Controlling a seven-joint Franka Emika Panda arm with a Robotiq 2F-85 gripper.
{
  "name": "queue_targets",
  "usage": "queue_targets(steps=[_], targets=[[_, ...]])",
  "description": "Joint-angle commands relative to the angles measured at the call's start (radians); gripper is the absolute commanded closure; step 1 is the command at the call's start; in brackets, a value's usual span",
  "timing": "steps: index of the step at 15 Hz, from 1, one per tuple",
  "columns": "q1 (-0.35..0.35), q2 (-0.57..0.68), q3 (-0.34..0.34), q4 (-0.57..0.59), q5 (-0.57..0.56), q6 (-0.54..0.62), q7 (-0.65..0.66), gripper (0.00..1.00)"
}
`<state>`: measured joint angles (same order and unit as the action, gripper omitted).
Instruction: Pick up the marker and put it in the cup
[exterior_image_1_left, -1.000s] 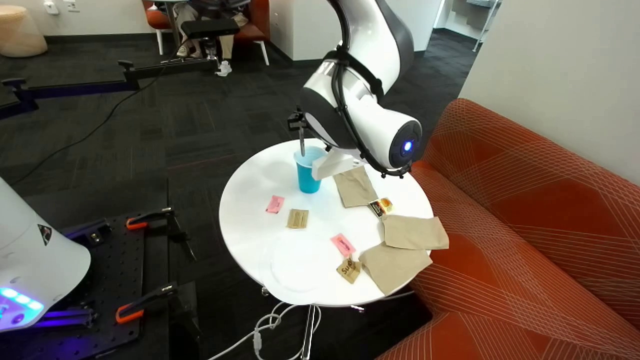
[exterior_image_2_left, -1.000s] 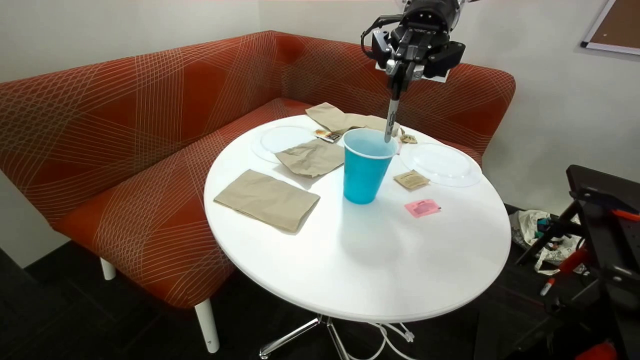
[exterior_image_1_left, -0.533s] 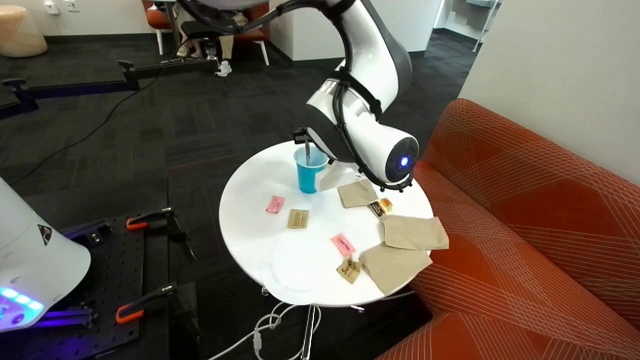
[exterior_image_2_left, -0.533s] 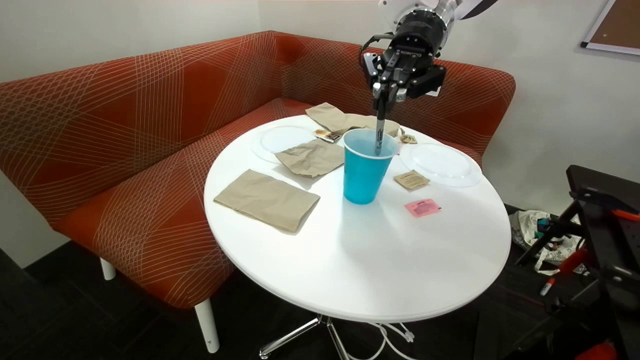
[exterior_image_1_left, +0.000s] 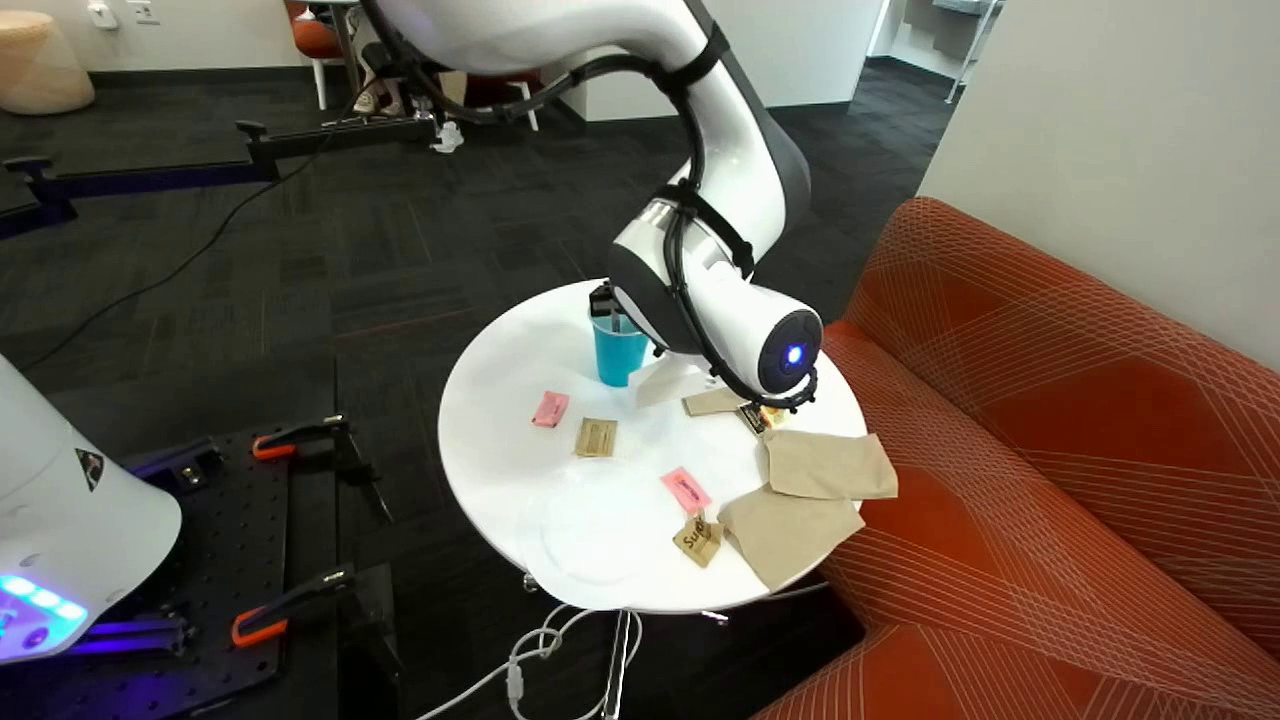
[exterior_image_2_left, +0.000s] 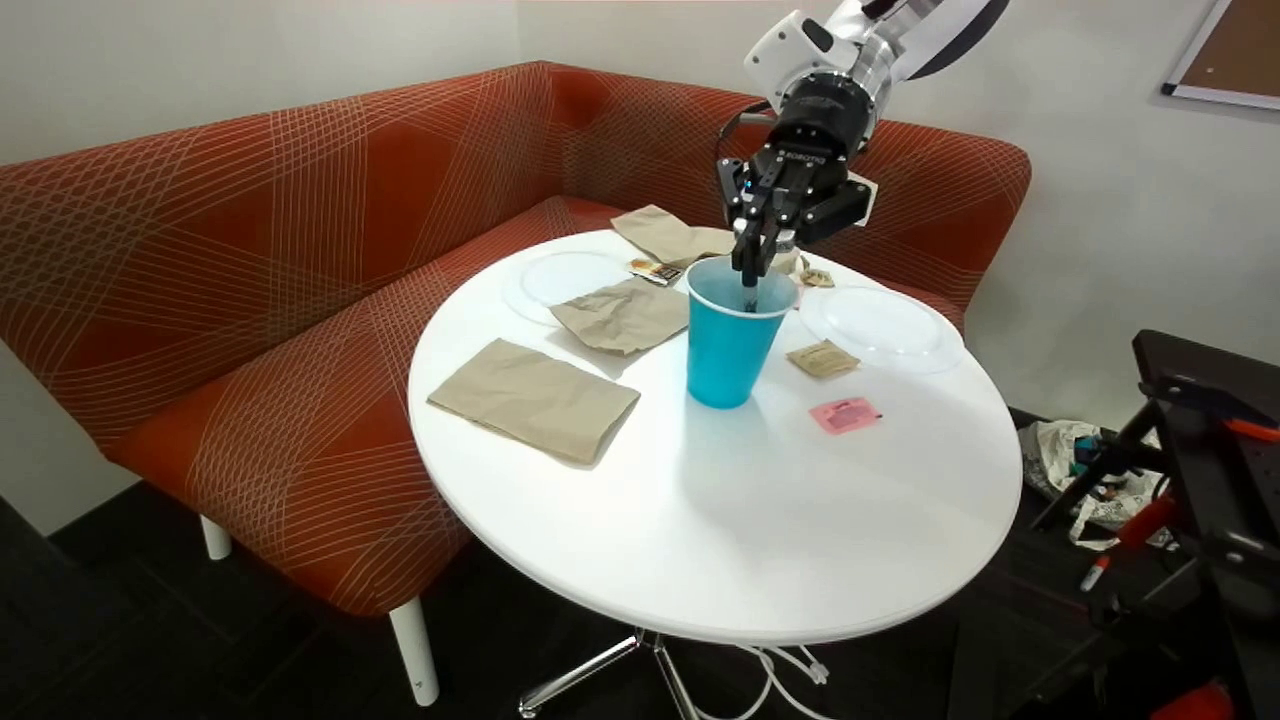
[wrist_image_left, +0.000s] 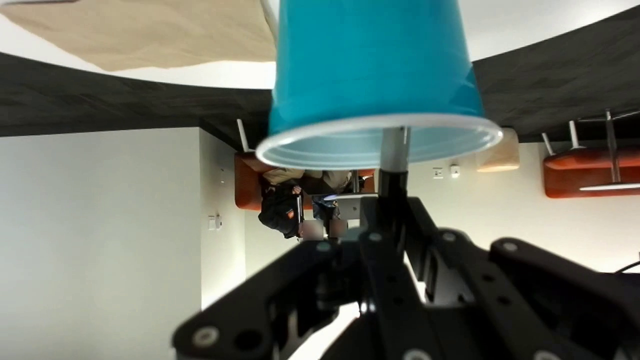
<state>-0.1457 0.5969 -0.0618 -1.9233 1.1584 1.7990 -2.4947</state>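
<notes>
The marker (wrist_image_left: 395, 150) is in the pinch of the gripper (wrist_image_left: 393, 200): the two fingers press it from opposite sides, near its upper end. In an exterior view it hangs almost straight, toward six o'clock, with its lower part inside the mouth of the cup (exterior_image_2_left: 733, 350). The wrist view stands upside down, so there the marker points to twelve o'clock and disappears behind the white rim. Its lower end is hidden, therefore I cannot tell if it touches the bottom. A dark piece meets the fingers just above the mouth; I am not sure whether it is marker or fingertip.

I judge the marker to be light, stiff and hard to damage. Its smooth side may slip or turn in the pinch, so a hold with the pads flat on both sides, high on the body as here, seems right: it leaves the lower part free to go in first. The cup looks thin and light, a little soft in the wall; a push on its rim could tip it on the table (exterior_image_2_left: 720, 560). From its base, a pink packet (exterior_image_2_left: 845, 415) lies between three and four o'clock and a folded napkin (exterior_image_2_left: 535, 400) at nine o'clock. For the release, the fingers should part only a little, because a wide spread may press the rim.
</notes>
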Motion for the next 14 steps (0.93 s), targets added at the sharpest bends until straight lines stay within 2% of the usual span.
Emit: queue_targets(steps=[1,2,3,4,6,9,13,14], targets=[[0.009,0.034,0.007,0.027,0.012,0.043,-0.002,0.96],[0.011,0.04,0.009,0.031,0.01,0.047,0.0,0.96],[0.014,0.043,0.01,0.032,0.008,0.055,0.004,0.89],[0.019,0.042,0.011,0.031,0.009,0.069,0.002,0.6],[0.027,0.032,0.013,0.025,0.008,0.092,-0.003,0.54],[0.036,0.0,0.017,0.005,0.01,0.127,-0.014,0.31],[0.049,-0.102,0.023,-0.066,0.007,0.181,-0.037,0.0],[0.054,-0.131,0.024,-0.084,0.005,0.191,-0.041,0.0]])
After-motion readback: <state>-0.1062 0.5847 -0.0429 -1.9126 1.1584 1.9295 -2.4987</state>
